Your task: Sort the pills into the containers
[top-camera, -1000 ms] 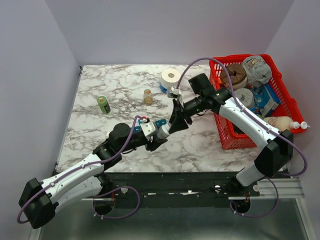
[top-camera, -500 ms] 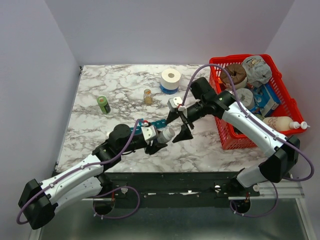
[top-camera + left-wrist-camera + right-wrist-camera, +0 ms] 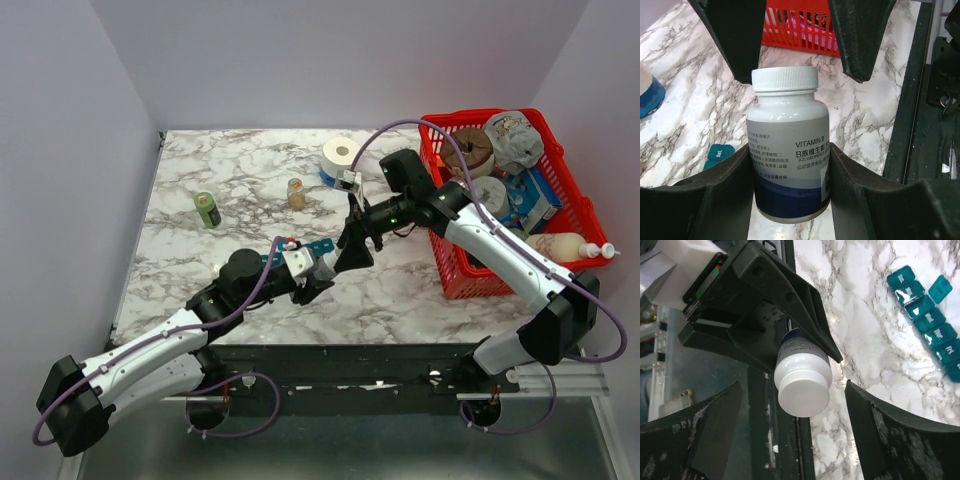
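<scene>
My left claw [image 3: 790,150] is clamped round the body of one white-capped vitamin B bottle [image 3: 786,120]. It holds the bottle off the marble worktop [image 3: 200,165], cap pointed at my right claw [image 3: 792,385]. The right claw stands wide, a finger on either side of the cap with a gap showing on both sides, touching nothing that I can see. The two meet just ahead of the worktop's near edge, well above the marble and clear of the black frame rail [image 3: 920,100]. The one teal pill organizer [image 3: 927,317] lies flat on the marble just beyond the claws. I count about seven cells in its row, one lid flipped out near an end and the last cell cut by the picture's edge. One red mesh basket [image 3: 455,285] takes up the right edge, and my right forearm [image 3: 490,240] passes over its near left corner. Toward the back stand three loose things, well apart: a green canister [image 3: 207,210], a small amber jar [image 3: 296,193] and a white roll [image 3: 341,154] on a blue base. The widest stretch of bare marble lies on the left, between the canister and the near edge. Pale walls [image 3: 60,150] close the left, back and right sides.
</scene>
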Controlling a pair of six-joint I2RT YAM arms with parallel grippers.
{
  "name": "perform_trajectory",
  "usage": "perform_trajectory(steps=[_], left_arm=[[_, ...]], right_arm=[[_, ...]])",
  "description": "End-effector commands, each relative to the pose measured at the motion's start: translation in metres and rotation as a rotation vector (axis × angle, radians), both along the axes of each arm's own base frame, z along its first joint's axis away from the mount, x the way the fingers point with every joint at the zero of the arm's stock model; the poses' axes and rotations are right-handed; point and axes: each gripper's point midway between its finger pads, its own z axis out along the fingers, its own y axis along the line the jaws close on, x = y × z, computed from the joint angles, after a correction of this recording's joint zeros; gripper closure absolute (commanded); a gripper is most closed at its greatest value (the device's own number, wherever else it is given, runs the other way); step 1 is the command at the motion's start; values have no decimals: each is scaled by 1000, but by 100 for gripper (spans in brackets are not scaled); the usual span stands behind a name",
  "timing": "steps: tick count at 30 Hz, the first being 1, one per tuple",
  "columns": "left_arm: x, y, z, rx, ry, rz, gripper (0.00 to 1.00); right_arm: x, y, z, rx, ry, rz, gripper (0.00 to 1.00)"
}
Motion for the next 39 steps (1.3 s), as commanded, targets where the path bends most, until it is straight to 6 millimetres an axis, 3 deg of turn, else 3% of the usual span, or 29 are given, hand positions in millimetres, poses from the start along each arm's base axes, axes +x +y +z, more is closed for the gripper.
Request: perform_trajectory(steps=[1,3,9,13,17,19,20,21,24,27,30,33,34,37,39], left_arm=[[9,-1,14,-46,-34,51,100],[10,-1,14,-48,-36,58,100],[14,1,13,-38,-37,79,100],[11,-1,10,-38,-33,63,100],[1,-3,7,-36,-30,6,100],[-4,-3,9,-37,-41,-14,100],[-6,-3,9,-37,-44,-25,100],[-7,-2,11,-35,-59,-34,100],[-13,-1,11,-26,-67,-62,100],[-15,-1,9,-16,-65,-73,100],[-16,0,6,-11,-61,-74,100],[-14,0,8,-18,-65,-66,100],[-14,0,9,-24,-69,-63,100],[-13,0,12,-35,-72,-57,100],[-14,0,12,-43,-71,-55,100]], right_arm=[[3,3,-2,-23,98,-84,12],[3,3,-5,-26,110,-81,18],[-6,6,2,1,147,-25,49],[-11,10,14,46,140,53,77],[-20,11,34,110,-8,205,83],[-26,12,38,179,-214,340,83],[-33,7,39,200,-295,391,83],[-32,9,36,244,-462,466,83],[-26,9,25,306,-750,590,79],[-16,12,26,278,-789,617,79],[-16,13,29,282,-764,592,71],[-16,15,26,248,-633,525,45],[-16,15,23,235,-598,509,28],[-20,12,18,184,-459,444,9],[-22,9,21,150,-381,390,5]])
